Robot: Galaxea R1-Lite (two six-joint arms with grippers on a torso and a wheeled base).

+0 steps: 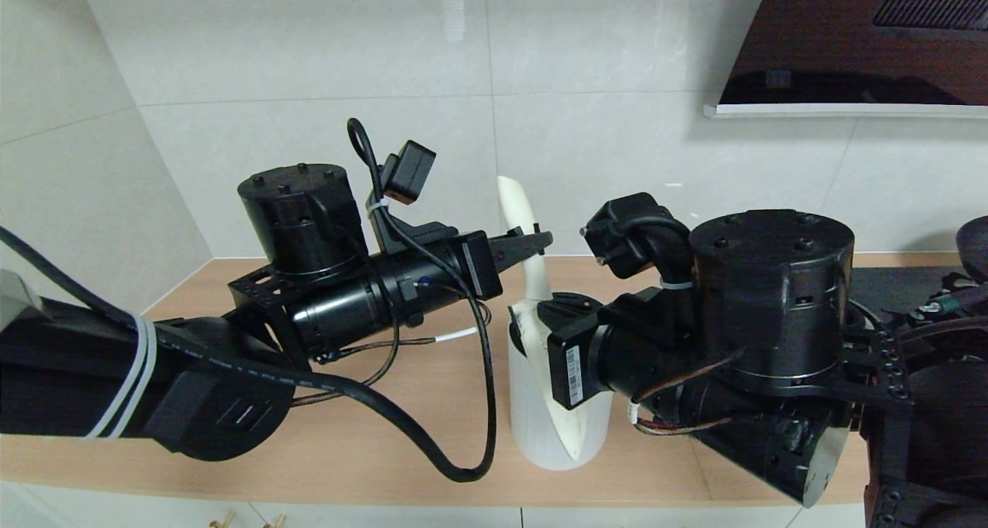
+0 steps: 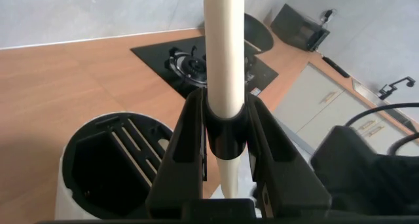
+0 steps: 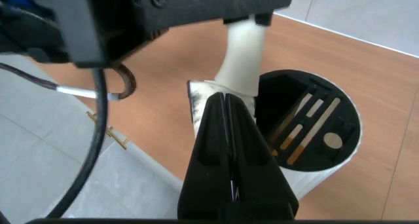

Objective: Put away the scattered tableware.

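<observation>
1. Head view: the left gripper (image 1: 536, 242) is clamped across the cream utensil (image 1: 513, 200). The utensil stands tilted over the white holder (image 1: 532, 428) on the wooden counter (image 1: 370, 404). The left arm lies nearly level, coming in from the left. The right arm (image 1: 772, 304) comes in low from the right, and its wrist block hides its fingers and the holder's mouth. The utensil's lower end is hard to tell apart from the holder's pale wall.
2. Left wrist view: the two fingers press on either side of the utensil's shaft. The gripper body cuts off the shaft's lower part. The holder's dark inside shows just beside it, with a black hob (image 2: 190, 60) farther along the counter.
3. Right wrist view: the right gripper (image 3: 227, 103) has its fingers pressed together. Their tips meet the foot of the cream shaft, beside the holder's rim. Whether they pinch it cannot be made out. Pale strips (image 3: 308, 126) show deep inside the holder.
</observation>
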